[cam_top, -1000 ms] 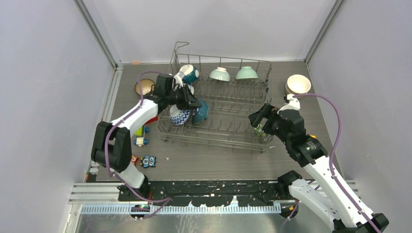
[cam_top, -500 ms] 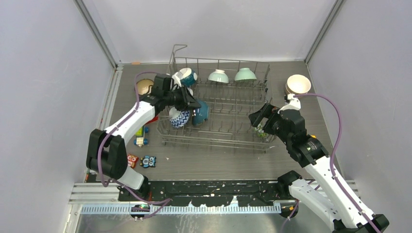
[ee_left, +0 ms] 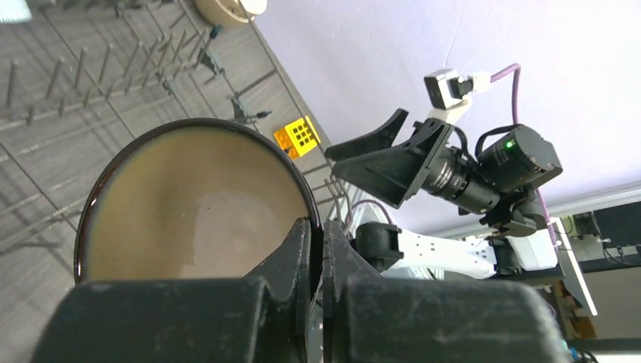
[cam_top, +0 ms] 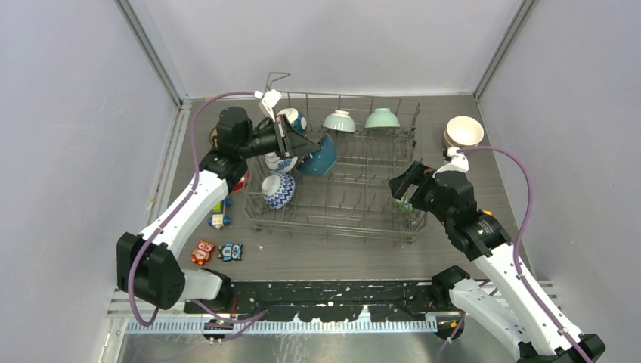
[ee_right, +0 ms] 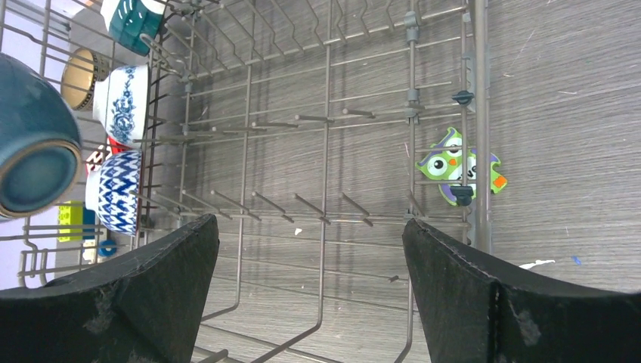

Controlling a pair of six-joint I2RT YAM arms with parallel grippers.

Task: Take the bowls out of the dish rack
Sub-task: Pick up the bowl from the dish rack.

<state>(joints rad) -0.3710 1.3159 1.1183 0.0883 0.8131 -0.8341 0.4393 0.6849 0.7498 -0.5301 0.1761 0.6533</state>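
My left gripper [cam_top: 304, 145] is shut on the rim of a dark teal bowl [cam_top: 320, 155] and holds it tilted above the left part of the dish rack [cam_top: 332, 224]. In the left wrist view the fingers [ee_left: 302, 246] pinch the dark rim of this bowl [ee_left: 189, 204], whose inside is beige. A chevron-patterned bowl [cam_top: 278, 190], a floral blue-and-white bowl [cam_top: 281, 163], a teal-and-white bowl [cam_top: 293, 119] and two mint bowls [cam_top: 340, 119] [cam_top: 382, 118] stand in the rack. My right gripper [cam_top: 404, 185] hangs open over the rack's right end [ee_right: 325, 113], with nothing between its fingers.
A cream bowl [cam_top: 463, 131] sits on the table right of the rack. Left of the rack a brown bowl [ee_right: 79, 76] shows, and small toy blocks [cam_top: 230, 251] lie near the left arm. An owl puzzle piece [ee_right: 459, 166] lies under the rack's right side.
My left gripper has lifted the dark teal bowl up and back, away from the chevron bowl. The chevron bowl has shifted a little. The right arm has not moved.
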